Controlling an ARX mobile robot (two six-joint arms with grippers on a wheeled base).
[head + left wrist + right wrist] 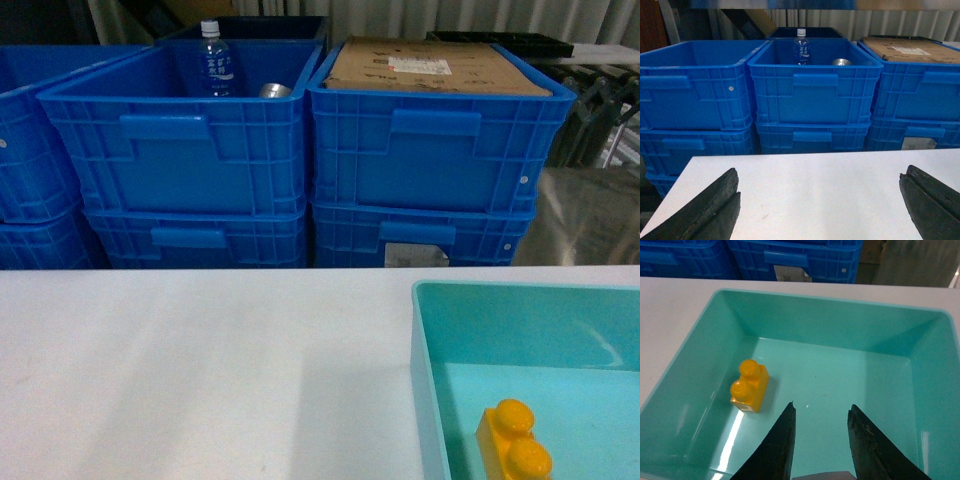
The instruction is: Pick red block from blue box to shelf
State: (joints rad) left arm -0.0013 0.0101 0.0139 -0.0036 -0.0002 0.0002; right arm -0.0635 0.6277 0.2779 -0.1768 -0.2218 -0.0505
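Note:
The blue box [425, 380] is a turquoise bin at the table's front right, seen again in the right wrist view [830, 315]. Only a yellow two-stud block [750, 386] lies in it, near the left wall, and also shows in the head view [514, 442]. No red block is visible. My right gripper [822, 406] hangs over the box floor, closed on something, just right of the yellow block. My left gripper [821, 172] is open wide above the bare white table [815, 200], holding nothing. I cannot clearly make out the shelf.
Stacked big blue crates [190, 150] line the far table edge. One holds a water bottle [214, 60] and a can [274, 90]; another carries a cardboard sheet [430, 68]. Grey metal bars [605, 105] and a shiny steel panel [590, 215] stand at far right.

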